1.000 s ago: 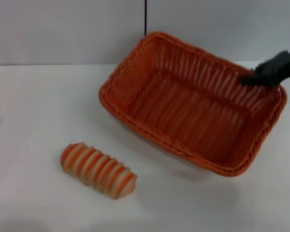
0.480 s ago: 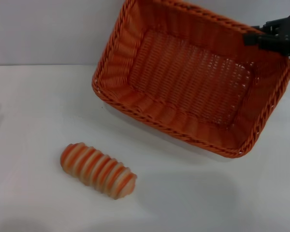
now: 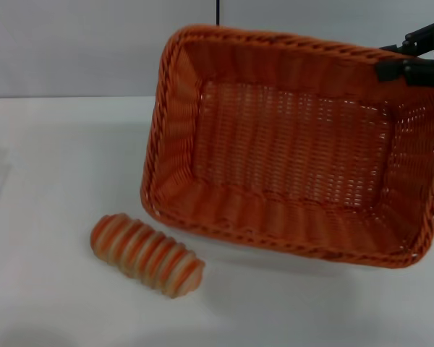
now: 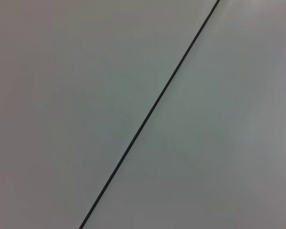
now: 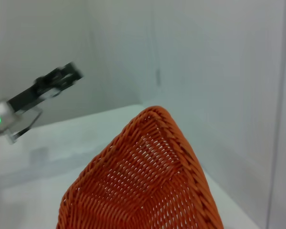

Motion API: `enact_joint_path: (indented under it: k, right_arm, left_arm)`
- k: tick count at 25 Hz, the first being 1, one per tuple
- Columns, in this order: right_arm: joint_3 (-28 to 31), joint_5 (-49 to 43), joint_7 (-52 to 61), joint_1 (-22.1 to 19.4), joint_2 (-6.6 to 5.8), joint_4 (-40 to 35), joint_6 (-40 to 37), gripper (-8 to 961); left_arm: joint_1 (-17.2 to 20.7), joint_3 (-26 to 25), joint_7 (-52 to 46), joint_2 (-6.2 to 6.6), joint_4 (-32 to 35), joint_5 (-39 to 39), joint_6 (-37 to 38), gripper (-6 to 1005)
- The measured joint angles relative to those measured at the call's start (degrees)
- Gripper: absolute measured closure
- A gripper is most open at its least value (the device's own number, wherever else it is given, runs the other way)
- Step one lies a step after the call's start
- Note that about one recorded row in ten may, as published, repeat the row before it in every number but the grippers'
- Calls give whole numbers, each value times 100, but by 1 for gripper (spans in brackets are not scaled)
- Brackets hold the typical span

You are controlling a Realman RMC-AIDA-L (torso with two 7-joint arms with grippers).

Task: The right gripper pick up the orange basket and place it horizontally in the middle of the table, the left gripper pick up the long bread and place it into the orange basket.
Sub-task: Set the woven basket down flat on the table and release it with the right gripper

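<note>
The orange basket (image 3: 289, 152) hangs above the table (image 3: 50, 159), tilted so its open inside faces the head camera. My right gripper (image 3: 392, 67) is shut on its far right rim, at the upper right of the head view. One corner of the basket (image 5: 143, 191) fills the lower part of the right wrist view. The long bread (image 3: 147, 254), striped orange and cream, lies on the table at the front left, just clear of the basket's low near rim. My left gripper (image 5: 57, 80) shows only in the right wrist view, held up far off above the table.
A grey wall (image 3: 79, 43) with a thin dark vertical seam (image 3: 218, 13) backs the table. The left wrist view shows only that wall and the seam (image 4: 148, 114).
The basket has risen off the table with my right gripper, swung to face the camera more squarely and come closer to the bread. The bread has not moved.
</note>
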Motion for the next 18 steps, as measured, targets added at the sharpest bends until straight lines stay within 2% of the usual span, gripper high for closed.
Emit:
enact_joint_path:
  k: [1, 6, 12, 18]
  right_arm:
    - [-136, -12, 5, 92, -81, -11, 104, 787]
    - [-615, -229, 7, 302, -157, -54, 208, 786]
    - [-1047, -438, -164, 514, -133, -356, 164, 787]
    - [-1105, -446, -457, 600, -72, -602, 101, 787]
  left_arm:
    - [0, 9, -6, 0, 10, 0, -1, 163]
    - [13, 15, -29, 0, -4, 0, 25, 164]
    - [40, 23, -32, -20, -39, 0, 36, 164]
    - [47, 22, -35, -27, -164, 0, 49, 164]
